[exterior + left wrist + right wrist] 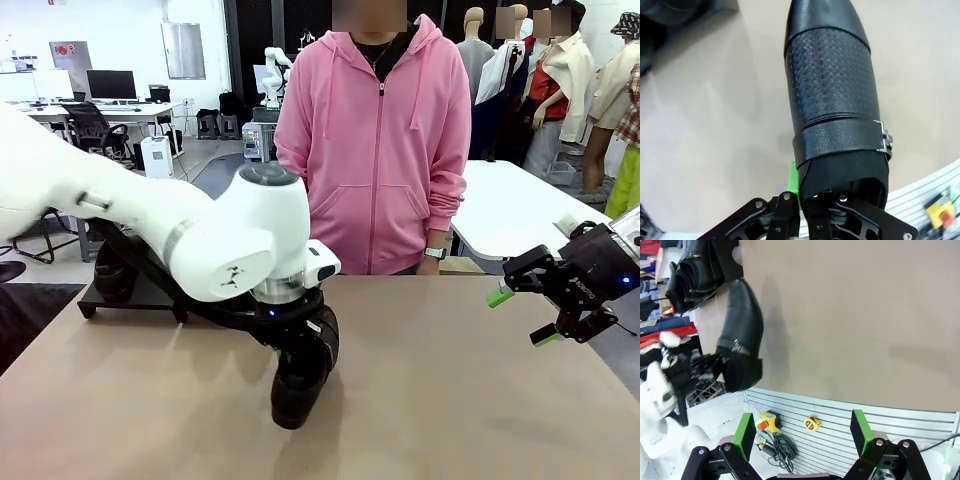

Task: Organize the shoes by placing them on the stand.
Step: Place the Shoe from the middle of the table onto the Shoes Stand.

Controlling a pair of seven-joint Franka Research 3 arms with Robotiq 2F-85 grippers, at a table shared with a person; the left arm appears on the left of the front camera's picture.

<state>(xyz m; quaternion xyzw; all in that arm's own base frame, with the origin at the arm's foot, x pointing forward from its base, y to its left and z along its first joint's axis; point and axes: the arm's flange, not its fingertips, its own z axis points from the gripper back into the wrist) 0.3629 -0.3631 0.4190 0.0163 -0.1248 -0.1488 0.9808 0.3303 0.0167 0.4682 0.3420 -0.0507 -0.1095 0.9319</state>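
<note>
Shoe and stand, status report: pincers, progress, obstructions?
Left pincer shut on shoe, toe clear of the table. Right pincer open, empty. Stand behind left arm, which crosses in front of it.

shoes: 4 (302,375) (110,272) | stand: 1 (150,292) | pincers: 2 (290,345) (522,315) | person: 1 (375,140)

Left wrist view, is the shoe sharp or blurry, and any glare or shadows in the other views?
Left wrist view: the shoe is sharp, its embossed grain crisp, soft sheen on the toe. Front view: a faint shadow lies on the table under the shoe. Right wrist view: wide-angle, the table's edge looks tilted, no strong glare.
</note>
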